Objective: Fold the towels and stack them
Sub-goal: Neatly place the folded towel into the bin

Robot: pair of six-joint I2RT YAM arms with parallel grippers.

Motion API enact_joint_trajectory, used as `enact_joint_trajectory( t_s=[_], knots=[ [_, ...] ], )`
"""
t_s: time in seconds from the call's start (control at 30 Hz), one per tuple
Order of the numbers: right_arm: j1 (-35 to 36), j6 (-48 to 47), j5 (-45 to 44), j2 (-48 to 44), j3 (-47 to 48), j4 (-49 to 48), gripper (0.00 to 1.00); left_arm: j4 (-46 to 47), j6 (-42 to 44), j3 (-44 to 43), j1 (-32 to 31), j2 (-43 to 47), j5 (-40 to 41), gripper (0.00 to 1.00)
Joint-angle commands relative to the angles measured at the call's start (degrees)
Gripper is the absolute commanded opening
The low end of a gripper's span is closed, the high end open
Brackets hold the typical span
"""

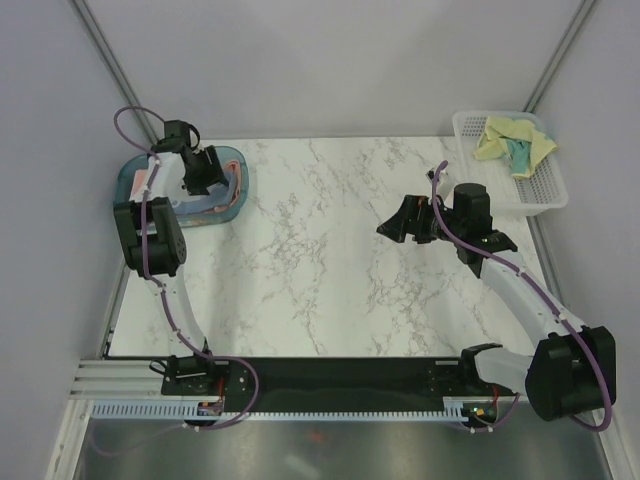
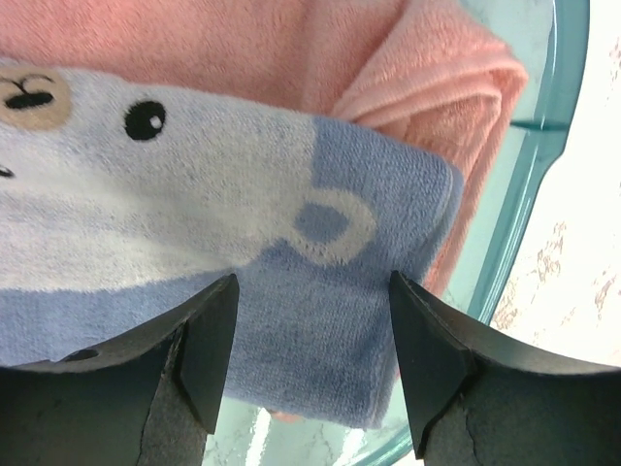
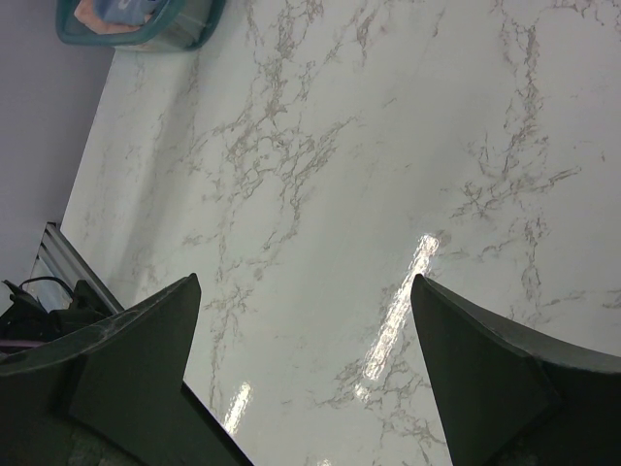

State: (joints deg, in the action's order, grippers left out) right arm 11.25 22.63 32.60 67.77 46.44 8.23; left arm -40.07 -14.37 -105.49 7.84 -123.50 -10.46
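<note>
A folded light blue towel (image 2: 320, 330) with a white bear pattern lies on top of a folded salmon-pink towel (image 2: 243, 49) inside the teal tray (image 2: 543, 146). My left gripper (image 2: 310, 282) hovers just over the blue towel's near corner, open, its jaws standing apart on either side of it and gripping nothing. In the top view that gripper (image 1: 200, 172) is over the tray (image 1: 131, 187) at the table's far left. A pale yellow towel with a teal panel (image 1: 515, 141) lies crumpled in the white basket (image 1: 545, 190). My right gripper (image 1: 405, 222) is open and empty above the table.
The marble table (image 1: 320, 260) stretches between the tray and the basket. The right wrist view looks down on bare marble (image 3: 388, 146), with the tray (image 3: 136, 24) far off at its top left. Grey walls close the far side.
</note>
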Motion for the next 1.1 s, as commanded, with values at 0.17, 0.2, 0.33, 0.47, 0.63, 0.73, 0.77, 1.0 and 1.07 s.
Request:
enact_joint_trajectory(
  t_s=[0.17, 0.2, 0.33, 0.47, 0.63, 0.73, 0.77, 1.0, 1.07],
  knots=[
    [-0.2, -0.6, 0.1, -0.4, 1.1, -2.4, 0.98, 1.8, -1.0, 2.1, -1.3, 4.6, 1.1, 0.7],
    [-0.3, -0.4, 0.1, -0.4, 1.2, -2.4, 0.98, 1.8, -1.4, 3.3, -1.3, 4.7, 2.0, 0.7],
    [-0.3, -0.5, 0.0, -0.5, 1.1, -2.4, 0.98, 1.8, -2.0, 6.2, -1.5, 5.1, 2.5, 0.7],
    [-0.2, -0.3, -0.1, -1.0, 1.2, -2.3, 0.98, 1.8, -1.5, 6.3, -2.2, 5.6, 3.1, 0.7],
    [-0.3, 0.0, -2.0, -2.5, 2.3, -1.8, 0.98, 1.1, -1.9, 3.5, -2.3, 8.1, 1.8, 0.72],
    [-0.3, 1.8, -4.7, -3.1, 3.0, -2.1, 0.98, 0.4, -3.0, 1.4, -2.3, 9.1, 1.3, 0.75],
    [-0.3, 2.6, -5.3, -3.2, 3.4, -2.3, 0.98, 0.3, -3.9, 1.1, -2.3, 9.2, 0.6, 0.75],
    [-0.2, 10.1, -15.3, -4.2, 5.7, -3.2, 0.98, 0.4, -5.1, 3.4, -6.6, 12.7, -0.6, 0.75],
    [-0.3, 11.3, -21.9, -2.7, 8.6, -1.4, 0.98, 0.4, -4.9, 4.5, -9.3, 13.8, -1.1, 0.76]
  ],
)
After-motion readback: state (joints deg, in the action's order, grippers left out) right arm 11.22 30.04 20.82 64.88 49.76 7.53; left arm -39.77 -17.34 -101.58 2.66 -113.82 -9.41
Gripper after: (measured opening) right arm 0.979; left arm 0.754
